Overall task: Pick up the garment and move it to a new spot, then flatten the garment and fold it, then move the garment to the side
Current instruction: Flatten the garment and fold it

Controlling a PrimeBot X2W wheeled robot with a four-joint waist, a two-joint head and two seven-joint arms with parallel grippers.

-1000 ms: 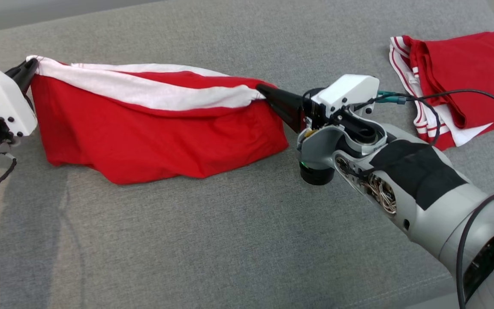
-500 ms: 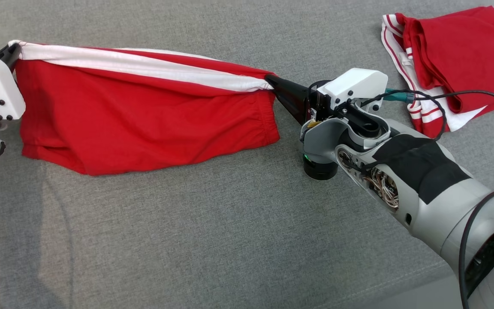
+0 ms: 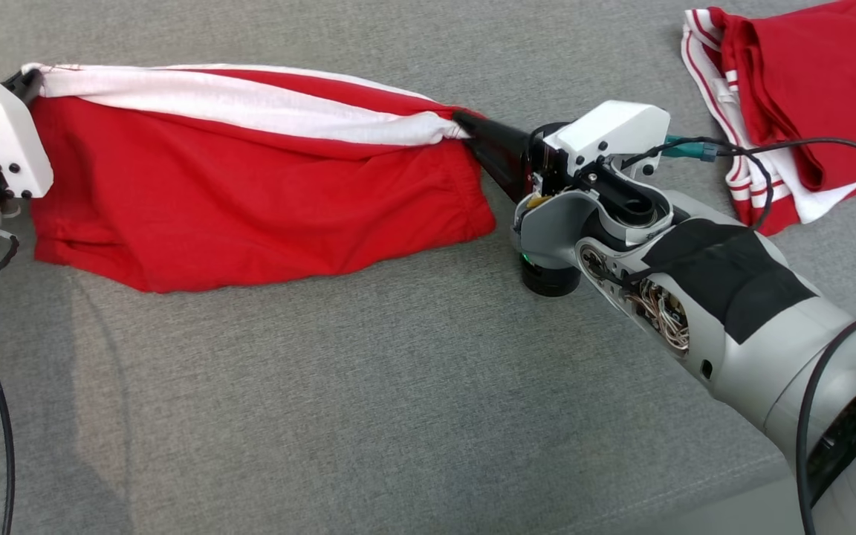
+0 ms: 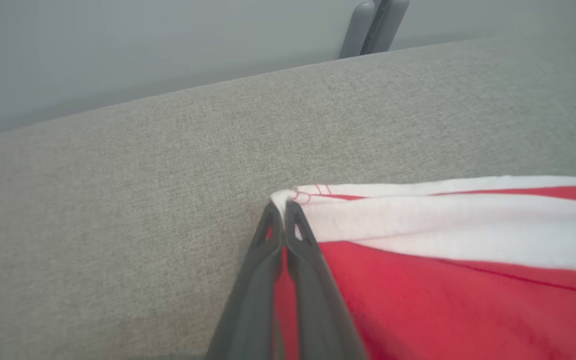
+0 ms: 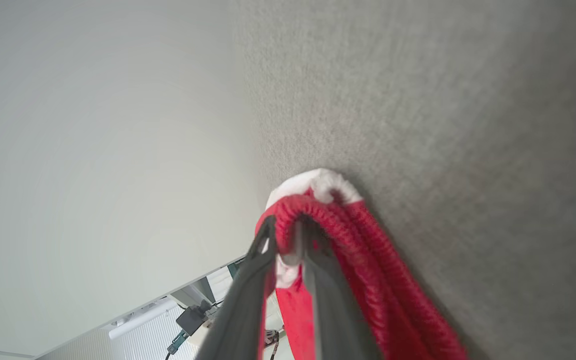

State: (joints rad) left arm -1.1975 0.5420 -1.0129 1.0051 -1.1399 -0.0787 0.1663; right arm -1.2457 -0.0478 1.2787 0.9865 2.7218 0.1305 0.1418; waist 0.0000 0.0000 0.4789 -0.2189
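Observation:
The garment [image 3: 250, 200] is red with a white band along its top edge, and it hangs stretched between my two grippers with its lower hem resting on the grey cushion [image 3: 339, 386]. At the far left, my left gripper [image 3: 25, 80] is shut on one top corner; in the left wrist view its fingertips [image 4: 282, 217] pinch the white corner of the garment [image 4: 443, 240]. At the other end my right gripper [image 3: 465, 126] is shut on the bunched red waistband. In the right wrist view that gripper [image 5: 285, 232] has the gathered cloth [image 5: 348, 240] between its fingers.
A second red and white garment [image 3: 807, 96] lies folded at the back right, close behind my right wrist. A black cable [image 3: 807, 160] loops over the right forearm. The cushion's far edge and a grey post [image 4: 373, 25] show in the left wrist view.
The garment was drawn out longer and tauter between the grippers, and the white band has since slackened a little. The head view has shifted too.

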